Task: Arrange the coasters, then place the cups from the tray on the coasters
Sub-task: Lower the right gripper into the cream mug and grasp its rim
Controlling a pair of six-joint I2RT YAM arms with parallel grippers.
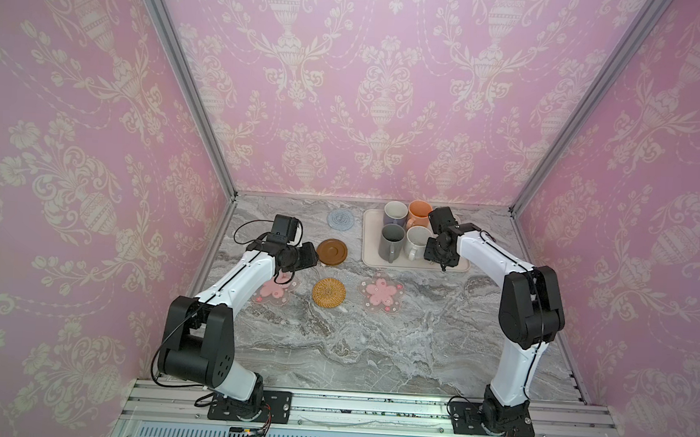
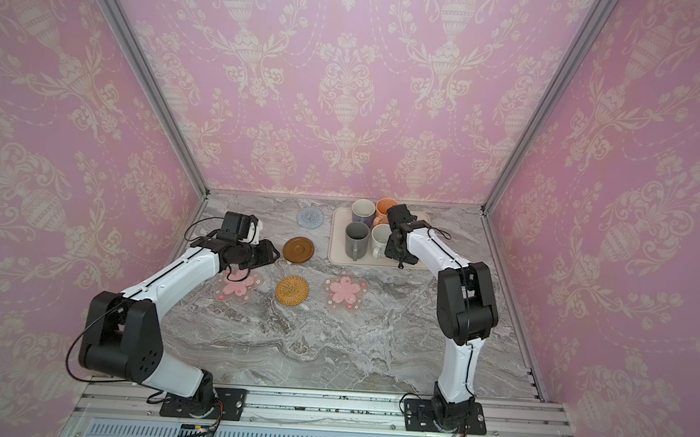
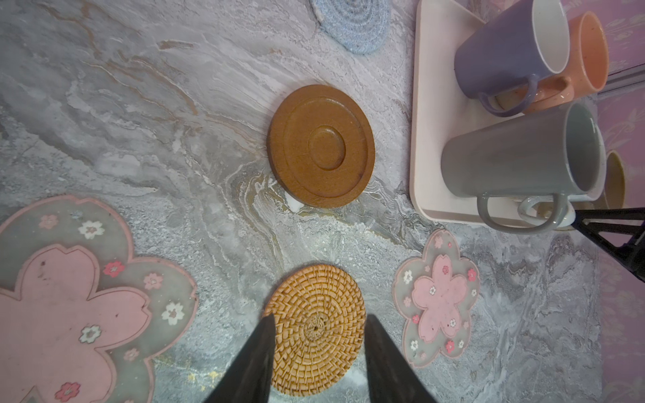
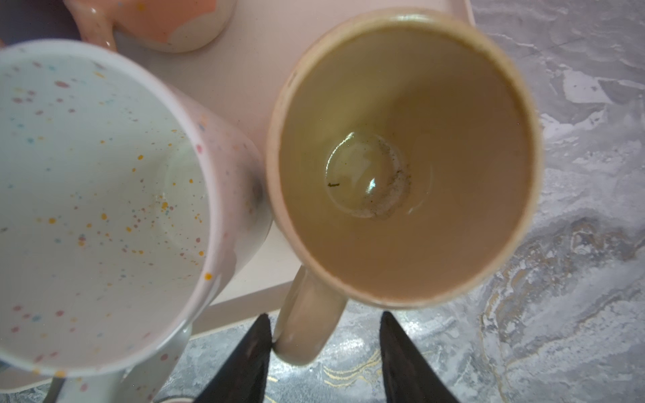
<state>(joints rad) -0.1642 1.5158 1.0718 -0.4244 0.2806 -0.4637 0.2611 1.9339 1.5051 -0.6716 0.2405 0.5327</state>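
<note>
with the far wall at twelve o'clock, the left gripper (image 3: 321, 316) hung over the marble table (image 1: 373, 354) at about nine o'clock of the layout, its jaws part open and holding nothing. in the left wrist view the rattan coaster (image 3: 314, 303) showed in the gap between its fingers (image 3: 254, 359). under that arm lay the left flower coaster (image 1: 271, 291), partly hidden in both top views. the light-blue woven coaster (image 1: 342, 219) lay near the far edge at eleven o'clock. the brown disc coaster (image 1: 331, 251) lay at six o'clock of it, and the rattan coaster at six o'clock of the disc, each apart from the next. the right flower coaster (image 1: 379, 292) lay at three o'clock of the rattan one. the tray (image 1: 370, 250) sat at one o'clock with all five mugs on it. the lavender mug (image 1: 395, 214) stood at its far left, with the peach-orange mug (image 1: 419, 213) at three o'clock of it. the dark grey mug (image 1: 392, 236) stood at six o'clock of the lavender one, and the speckled white mug (image 1: 417, 240) at three o'clock of the grey. the beige-yellow mug (image 4: 405, 157) stood just beside the speckled one at the tray's near right corner, hidden in both top views. the right gripper (image 4: 324, 315) stood astride its handle (image 4: 307, 328), jaws part open, one finger against the handle and the other clear of it, so nothing was clamped.
</note>
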